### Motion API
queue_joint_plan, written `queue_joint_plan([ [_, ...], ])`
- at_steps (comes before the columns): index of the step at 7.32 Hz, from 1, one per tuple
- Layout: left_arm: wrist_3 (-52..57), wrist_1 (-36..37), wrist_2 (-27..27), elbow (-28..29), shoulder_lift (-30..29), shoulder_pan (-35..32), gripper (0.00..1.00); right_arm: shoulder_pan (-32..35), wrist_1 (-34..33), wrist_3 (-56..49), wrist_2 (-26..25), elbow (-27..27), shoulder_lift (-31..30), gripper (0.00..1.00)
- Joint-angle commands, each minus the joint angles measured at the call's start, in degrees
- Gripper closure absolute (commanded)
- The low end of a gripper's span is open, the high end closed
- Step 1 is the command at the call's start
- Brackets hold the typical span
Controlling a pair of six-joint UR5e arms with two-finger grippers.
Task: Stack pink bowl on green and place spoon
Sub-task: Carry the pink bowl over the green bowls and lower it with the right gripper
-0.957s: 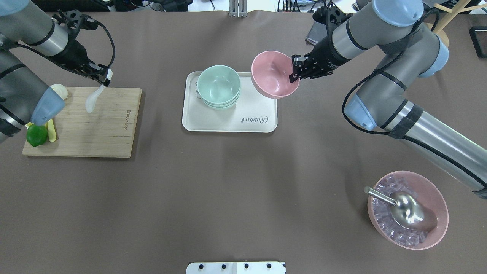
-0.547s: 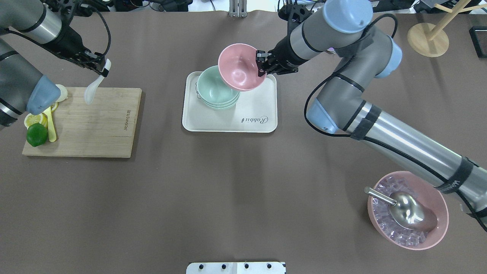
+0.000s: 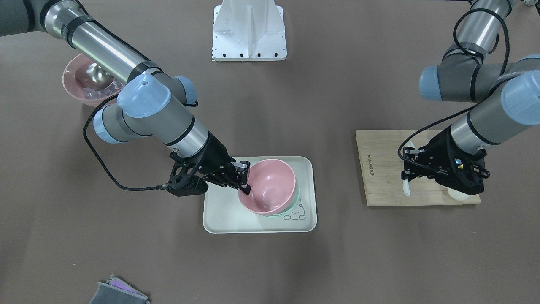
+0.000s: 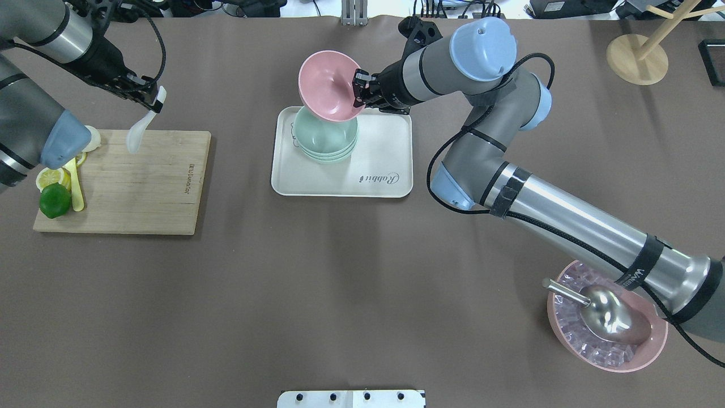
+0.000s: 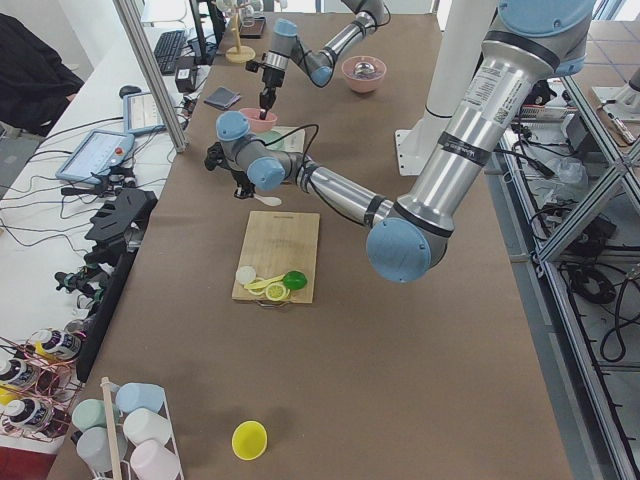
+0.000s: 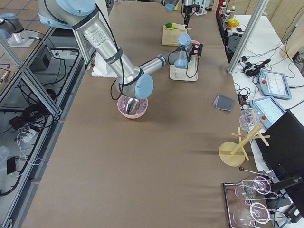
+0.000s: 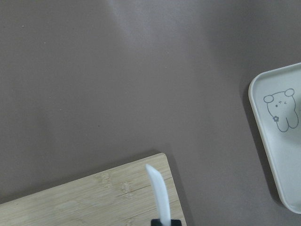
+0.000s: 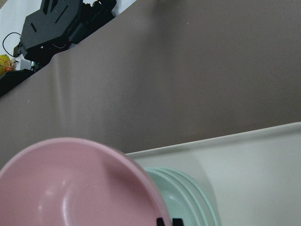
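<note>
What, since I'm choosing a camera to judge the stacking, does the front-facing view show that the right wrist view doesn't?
Only front-facing: the left end effector holding the white spoon at the cutting board. Only right wrist: the green bowls as separate nested rims, close up. Both: the pink bowl, held by the right end effector, over the green bowls on the tray.

- The pink bowl point(image 4: 327, 85) is showing plain soft pink, inside and out.
- The green bowls point(image 4: 328, 141) are looking pale mint green.
- The tray point(image 4: 374, 158) is looking creamy white, wearing a small drawn bear and dark curly writing.
- The spoon point(image 4: 137, 135) is showing white.
- The cutting board point(image 4: 147, 187) is showing light brown wood stripes.
- The lime point(image 4: 55, 200) is glowing bright green.
- The lemon slices point(image 4: 52, 178) are looking yellow.
- The table point(image 4: 283, 283) is looking dull brown.
</note>
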Motion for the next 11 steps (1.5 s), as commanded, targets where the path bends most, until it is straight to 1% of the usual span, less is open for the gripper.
queue_joint_plan([
  [1, 0.0, -0.1, 0.0, 0.5, 0.0, 0.0, 1.0, -0.6, 0.6, 0.4, -0.7, -0.3, 0.2, 1.0],
  [3, 0.0, -0.1, 0.0, 0.5, 0.0, 0.0, 1.0, -1.9, 0.0, -0.6, -0.7, -0.4, 0.2, 1.0],
  [6, 0.1, -0.1, 0.0, 0.8, 0.1, 0.0, 1.0, -1.9, -6.2, -3.1, -0.3, 0.6, 0.9, 1.0],
  [7, 0.1, -0.1, 0.0, 0.8, 0.1, 0.0, 1.0, -1.9, -12.0, -3.2, -0.2, 3.9, 1.0, 1.0],
  [8, 0.1, -0.1, 0.0, 0.8, 0.0, 0.0, 1.0, -2.0, -15.5, -3.9, -0.2, 5.4, 1.1, 1.0],
  [9, 0.1, -0.2, 0.0, 0.8, 0.0, 0.0, 1.0, -2.5, -15.7, -5.6, -0.5, 5.0, 0.7, 1.0],
  [11, 0.1, -0.2, 0.0, 0.8, 0.1, 0.0, 1.0, -3.0, -15.7, -5.7, -0.6, 4.7, 0.6, 1.0],
])
